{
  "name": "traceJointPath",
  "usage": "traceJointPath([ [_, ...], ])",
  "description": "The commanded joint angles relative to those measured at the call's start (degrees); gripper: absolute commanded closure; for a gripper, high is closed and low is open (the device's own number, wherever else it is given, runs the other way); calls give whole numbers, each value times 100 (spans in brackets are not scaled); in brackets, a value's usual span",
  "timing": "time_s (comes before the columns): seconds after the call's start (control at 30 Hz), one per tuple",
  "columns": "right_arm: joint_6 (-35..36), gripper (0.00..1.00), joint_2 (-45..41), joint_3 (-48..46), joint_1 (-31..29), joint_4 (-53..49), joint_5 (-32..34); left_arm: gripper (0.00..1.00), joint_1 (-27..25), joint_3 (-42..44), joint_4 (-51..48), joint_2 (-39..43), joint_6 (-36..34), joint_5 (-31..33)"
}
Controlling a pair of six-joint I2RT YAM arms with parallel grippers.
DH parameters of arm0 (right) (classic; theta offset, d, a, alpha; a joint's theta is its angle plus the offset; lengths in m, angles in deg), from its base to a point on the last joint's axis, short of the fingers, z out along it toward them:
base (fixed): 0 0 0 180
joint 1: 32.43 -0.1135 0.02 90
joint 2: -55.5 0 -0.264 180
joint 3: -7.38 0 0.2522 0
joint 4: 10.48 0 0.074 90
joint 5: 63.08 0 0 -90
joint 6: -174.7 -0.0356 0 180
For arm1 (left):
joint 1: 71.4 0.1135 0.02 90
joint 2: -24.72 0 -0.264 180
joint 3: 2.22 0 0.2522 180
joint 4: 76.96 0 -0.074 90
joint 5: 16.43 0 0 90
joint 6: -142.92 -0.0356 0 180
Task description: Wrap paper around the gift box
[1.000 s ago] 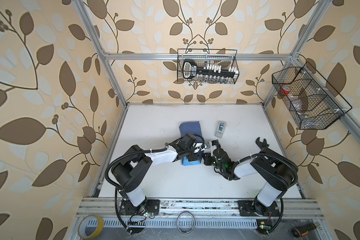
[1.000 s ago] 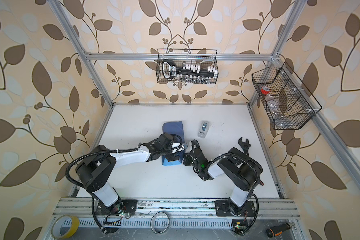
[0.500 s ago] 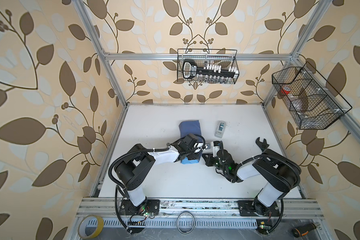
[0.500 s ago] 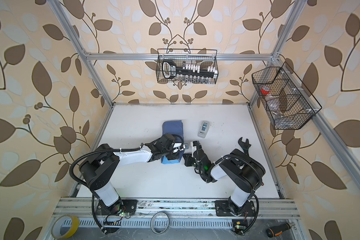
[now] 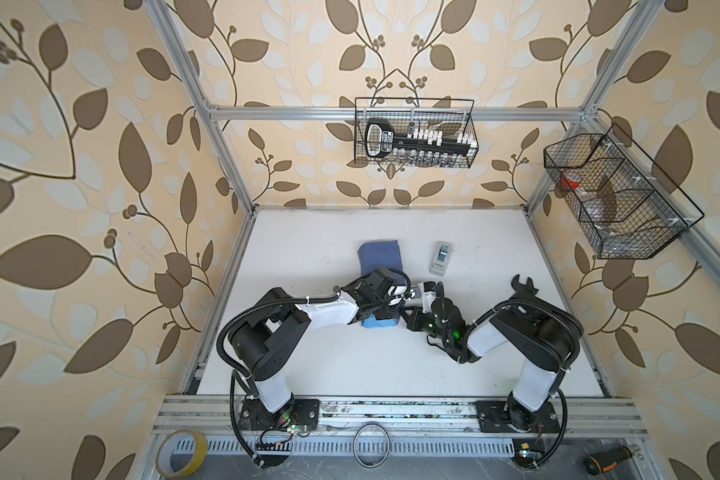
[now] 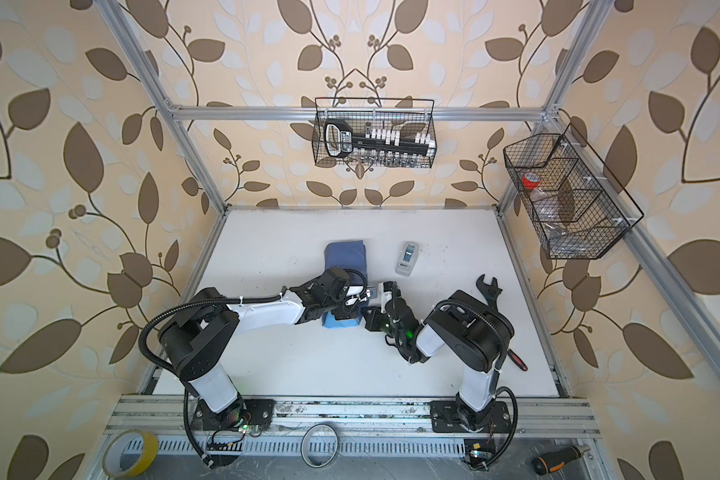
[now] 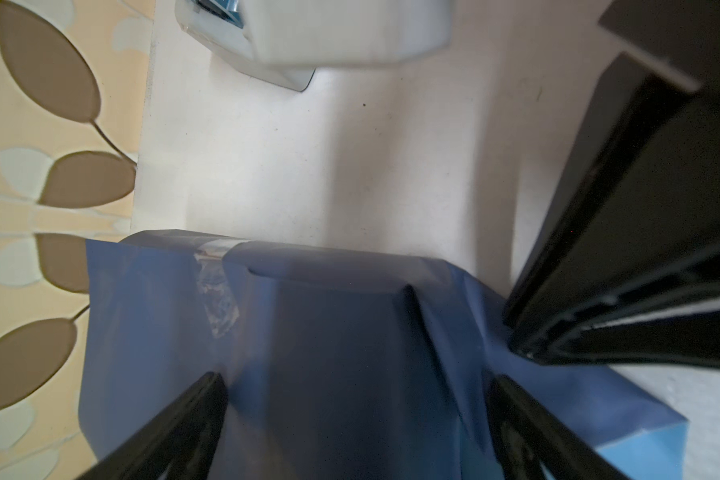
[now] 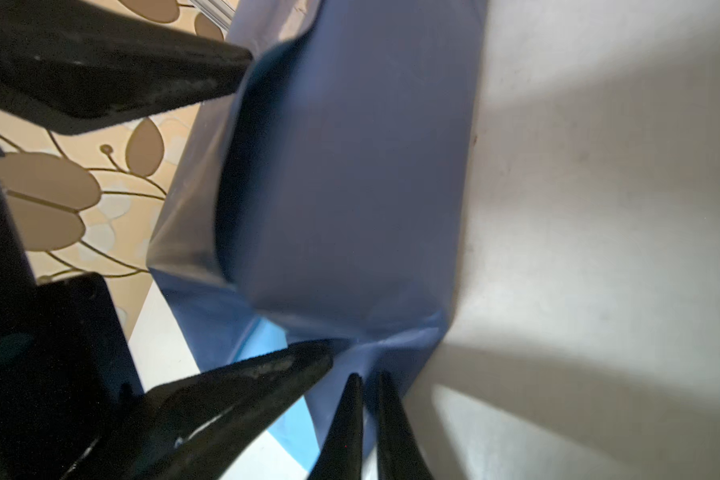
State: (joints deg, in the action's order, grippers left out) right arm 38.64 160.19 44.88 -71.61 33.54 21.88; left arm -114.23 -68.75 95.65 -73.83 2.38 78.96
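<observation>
I see the paper [image 5: 379, 258], smooth matte slate blue, folded into a flat, boxy parcel in the middle of the white desk [image 5: 350, 365]. The gift box is hidden inside. A crinkled clear tape strip [image 7: 217, 299] crosses one seam. My left gripper [image 7: 354, 376] straddles the parcel, spread wide. My right gripper [image 8: 369, 376] pinches a paper flap.

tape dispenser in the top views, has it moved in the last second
No. The tape dispenser lies in the same spot in both top views, with the same gap to the back edge of the table and to the wrench.
</observation>
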Motion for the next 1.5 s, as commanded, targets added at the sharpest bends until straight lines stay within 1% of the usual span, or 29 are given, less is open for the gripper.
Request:
traceJointPath([
  [0.0,-183,90,157,130,32,348,-191,2,-23,31,-171,-77,-237,33],
  [0.1,-240,90,250,143,51,333,-172,2,-27,23,-180,-77,-221,23],
  [0.3,-374,90,397,172,74,-36,6,2,-26,-2,-206,-64,-167,-36],
  [0.53,-399,90,435,143,60,-353,191,1,-25,-86,-268,123,88,-219],
  [0.77,-394,90,435,139,35,-739,344,1,-24,-34,-269,659,414,-481],
  [0.93,-427,91,461,137,33,-806,355,1,34,76,-278,1209,816,-496],
  [1.07,-432,91,424,139,18,-786,355,1,266,113,-228,1462,1584,-451],
  [1.17,-413,91,391,135,10,-786,368,7,546,-179,-568,1382,2491,-535],
  [1.3,-405,91,388,130,15,-786,381,17,783,-883,-1343,936,3712,-453],
  [1.4,-404,91,394,130,7,-777,389,24,812,-1387,-1880,506,4252,-444],
  [1.47,-403,91,385,130,7,-777,397,29,842,-1636,-2091,273,4486,-479],
])
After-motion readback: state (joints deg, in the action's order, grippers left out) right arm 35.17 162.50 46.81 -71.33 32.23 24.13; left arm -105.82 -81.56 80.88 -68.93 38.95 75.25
